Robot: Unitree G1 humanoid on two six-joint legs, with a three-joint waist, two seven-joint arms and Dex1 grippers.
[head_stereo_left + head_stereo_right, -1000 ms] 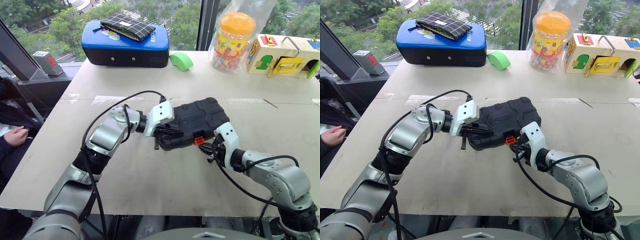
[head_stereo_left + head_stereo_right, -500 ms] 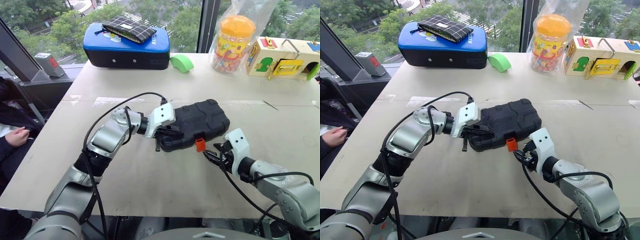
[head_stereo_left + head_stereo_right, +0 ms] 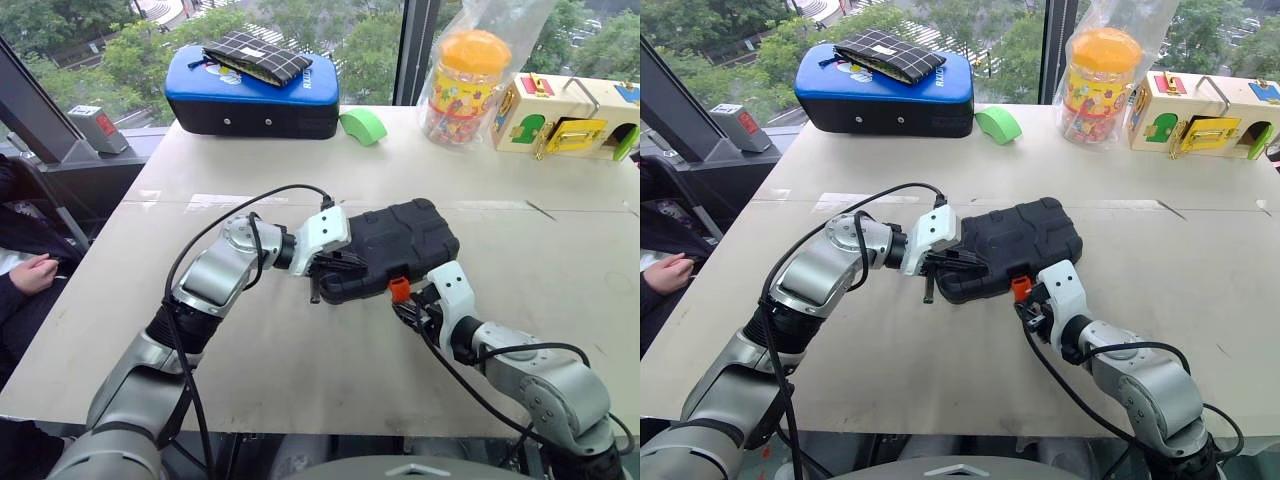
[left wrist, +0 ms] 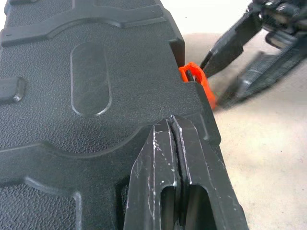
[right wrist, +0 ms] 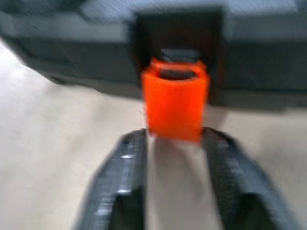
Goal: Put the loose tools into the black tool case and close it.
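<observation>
Two grippers met at the black tool case [image 3: 395, 245], which lay closed near the middle of the worktop [image 3: 300, 370]. Left gripper [image 4: 178, 191]: jaws pressed fully together, tips resting on the case's lid. Right gripper [image 5: 175, 143]: jaws parted slightly, straddling the lower edge of the orange latch [image 5: 175, 98] without gripping it. Worktop: pale, carrying a blue-topped case [image 3: 252, 92], a green object [image 3: 362, 123] and a toy jar [image 3: 465, 72] before a window.
</observation>
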